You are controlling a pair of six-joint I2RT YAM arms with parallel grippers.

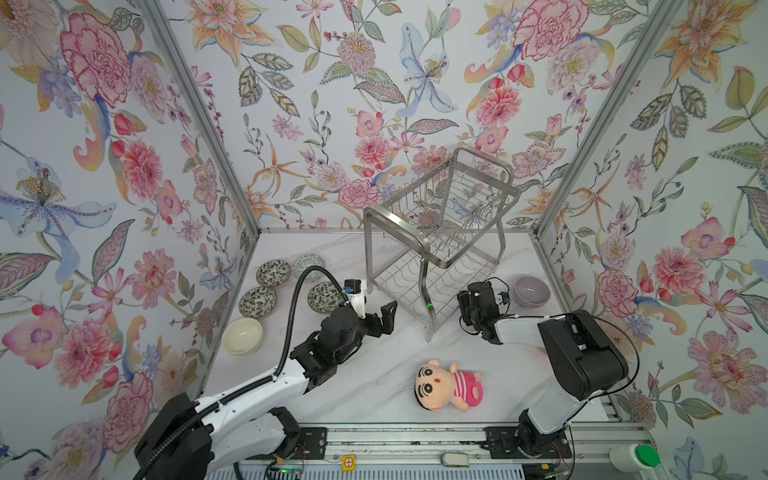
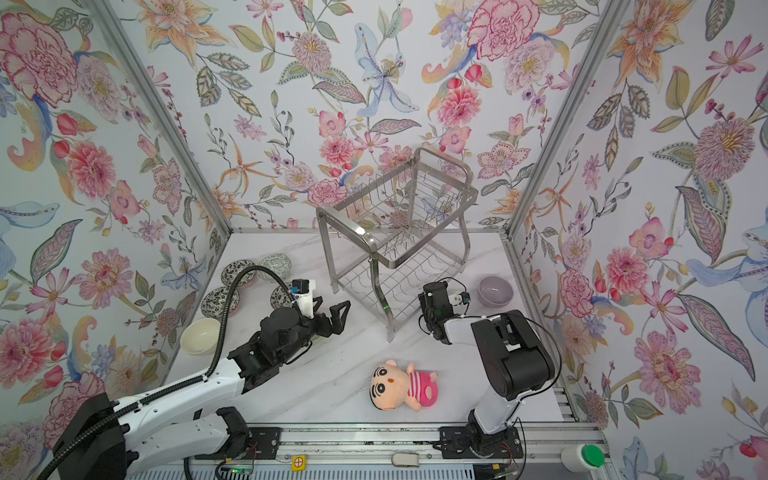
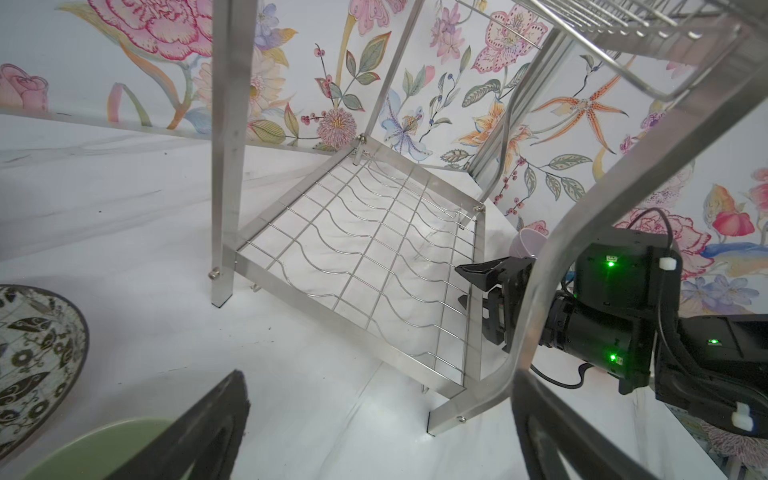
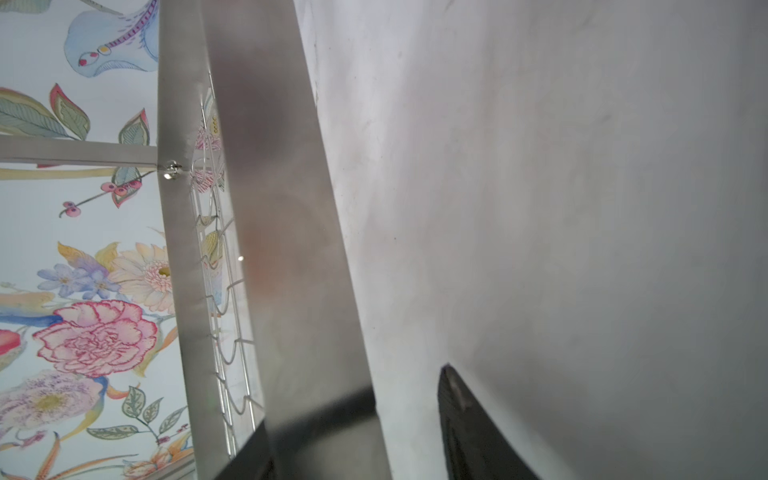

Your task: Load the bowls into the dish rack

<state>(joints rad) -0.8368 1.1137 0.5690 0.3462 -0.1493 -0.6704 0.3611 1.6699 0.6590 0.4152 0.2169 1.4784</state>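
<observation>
The dish rack held nothing; visible bowls lay on the surface. Left claw stood apart; right claw apart, astride a rack leg.

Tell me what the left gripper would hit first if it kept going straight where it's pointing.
Probably the dish rack. The left gripper points at its lower wire tier, and the curved near leg looks closest, though depth is unclear.

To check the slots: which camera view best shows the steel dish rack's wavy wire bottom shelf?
Left wrist view: the wavy wire bottom shelf fills the middle, nearly whole. Both top views show it partly behind the upper tier; the right wrist view, only edge-on.
</observation>
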